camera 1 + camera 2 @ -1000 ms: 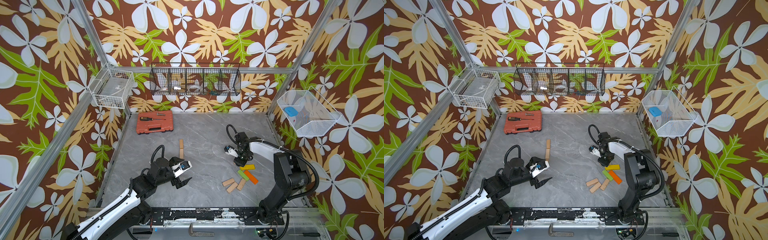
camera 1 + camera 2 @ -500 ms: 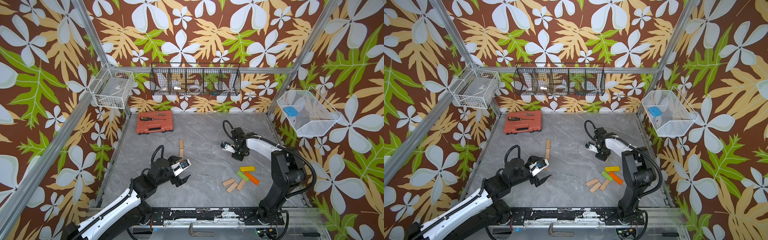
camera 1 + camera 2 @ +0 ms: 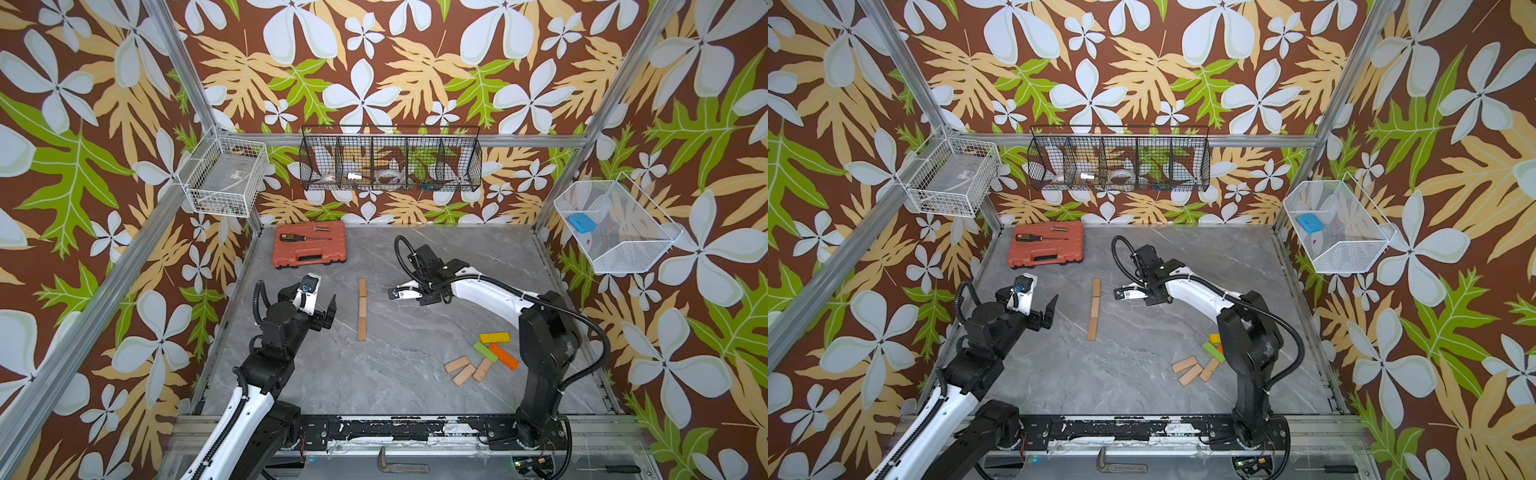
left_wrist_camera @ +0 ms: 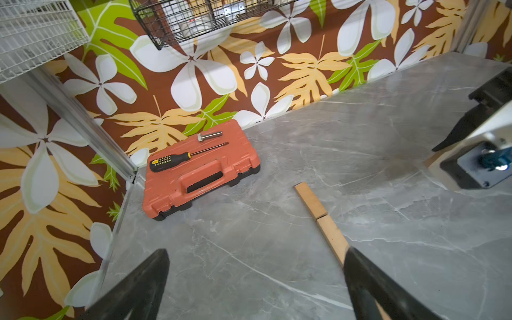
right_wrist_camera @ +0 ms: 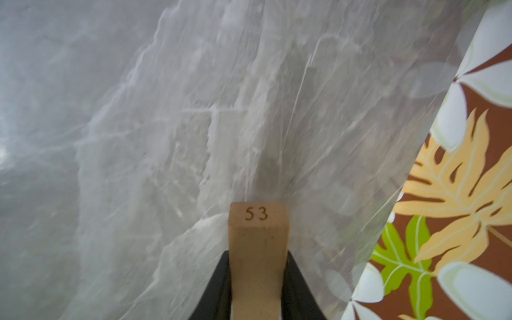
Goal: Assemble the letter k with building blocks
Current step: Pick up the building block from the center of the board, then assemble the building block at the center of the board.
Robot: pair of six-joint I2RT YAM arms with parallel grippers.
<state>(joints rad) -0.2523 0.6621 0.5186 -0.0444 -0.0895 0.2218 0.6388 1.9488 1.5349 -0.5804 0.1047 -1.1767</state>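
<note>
Planks, three of plain wood, lie end to end in a straight line [image 3: 363,309] mid-table. Right gripper [image 5: 257,252] is clamped on a held plank [image 5: 257,230], its end stamped 53, near the line's far end on the robot's right. Left gripper [image 4: 256,253] hangs just beside the line on the opposite side, jaws wide apart, nothing between them. Well apart from the line, by the right arm's base, sit three loose planks [image 3: 467,370], a green plank [image 3: 485,352], a yellow plank [image 3: 494,337] and an orange plank [image 3: 503,356].
</note>
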